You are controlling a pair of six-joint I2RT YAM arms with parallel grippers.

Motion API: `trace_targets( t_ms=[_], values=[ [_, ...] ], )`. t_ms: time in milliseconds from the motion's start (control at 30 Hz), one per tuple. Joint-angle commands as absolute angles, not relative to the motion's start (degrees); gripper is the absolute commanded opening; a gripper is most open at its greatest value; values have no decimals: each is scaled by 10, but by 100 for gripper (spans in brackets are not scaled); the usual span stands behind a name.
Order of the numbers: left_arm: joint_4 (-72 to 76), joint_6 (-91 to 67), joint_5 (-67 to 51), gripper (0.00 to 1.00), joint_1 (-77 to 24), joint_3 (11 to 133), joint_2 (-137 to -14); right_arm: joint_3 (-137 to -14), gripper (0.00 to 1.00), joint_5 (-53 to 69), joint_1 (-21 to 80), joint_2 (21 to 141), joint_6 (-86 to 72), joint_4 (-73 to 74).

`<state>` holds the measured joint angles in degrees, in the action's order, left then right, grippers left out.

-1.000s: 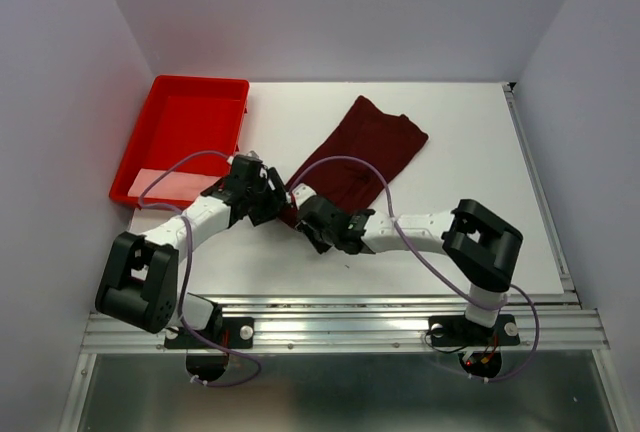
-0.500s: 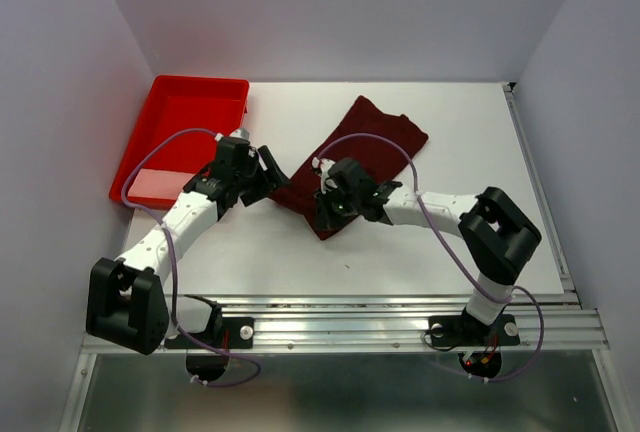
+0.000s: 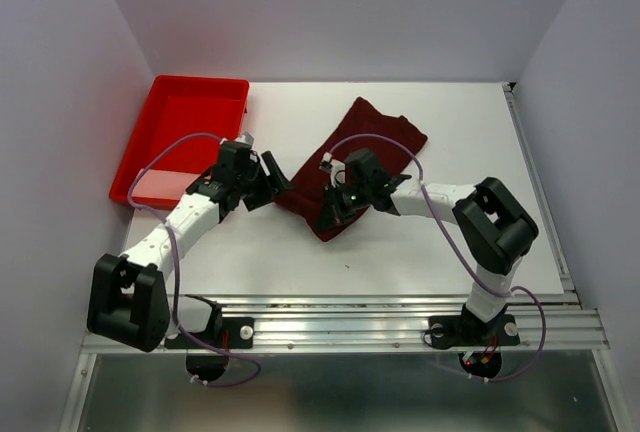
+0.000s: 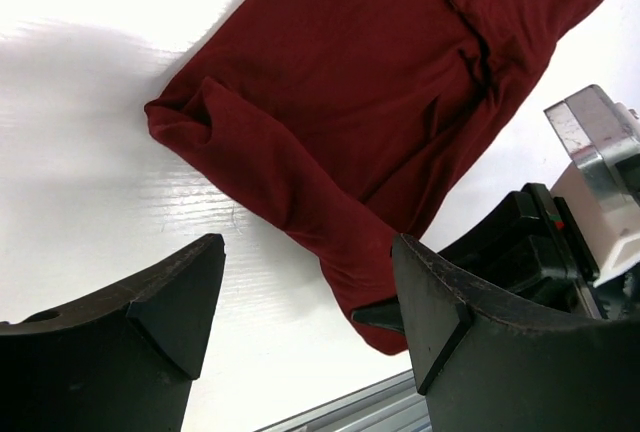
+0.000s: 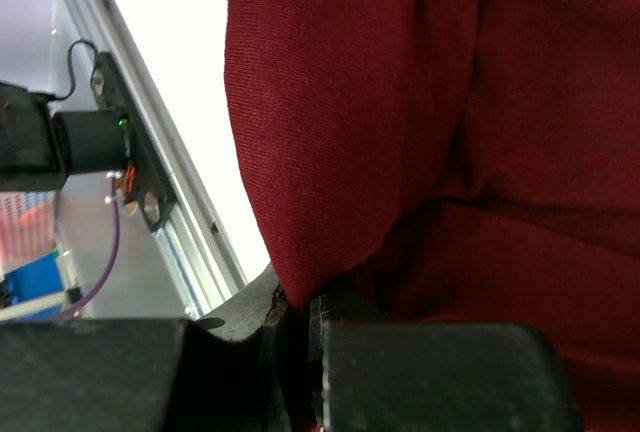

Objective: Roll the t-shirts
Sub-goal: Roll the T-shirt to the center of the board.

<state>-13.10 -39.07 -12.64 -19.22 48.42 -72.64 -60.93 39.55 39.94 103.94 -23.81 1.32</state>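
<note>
Top external view: the white desk (image 3: 450, 242) fills the middle of the scene, with both arms reaching in from its six o'clock edge. The dark maroon t-shirt (image 3: 375, 147) lies around the centre of the desk as a long folded strip, slanting from one o'clock down to seven o'clock. Its far end spreads flat. Its near end is bunched into a thick, loose fold. The bright red plastic tray (image 3: 175, 142) sits at the ten o'clock corner, apart from the shirt.

The right hand (image 3: 332, 214) is at the seven o'clock end of the strip, pinched closed on the cloth. In the right wrist view a fold of maroon fabric runs down between its black fingers, and the left wrist view shows one fingertip at the shirt's lower corner.

The left hand (image 3: 268, 184) is at nine o'clock of the shirt, just beside the bunched edge, between shirt and tray. Its jaws stand wide apart and hold nothing. In its own wrist view the bare desk shows between its two fingers (image 4: 170, 302), with the rumpled fold just beyond them.
</note>
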Motion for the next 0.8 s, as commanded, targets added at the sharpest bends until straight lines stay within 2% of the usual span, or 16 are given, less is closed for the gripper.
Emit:
trace_targets(
  t_ms=[0, 333, 767],
  values=[
    [-79, -403, -153, 78, -190, 464, -748, -601, 1, 453, 396, 1049, -243, -20],
    [22, -424, -162, 76, -190, 456, -808, -585, 1, 466, 379, 1063, -246, -20],
    [54, -415, -169, 74, -189, 502, -886, -565, 1, 443, 363, 1061, -250, -19]
  ],
)
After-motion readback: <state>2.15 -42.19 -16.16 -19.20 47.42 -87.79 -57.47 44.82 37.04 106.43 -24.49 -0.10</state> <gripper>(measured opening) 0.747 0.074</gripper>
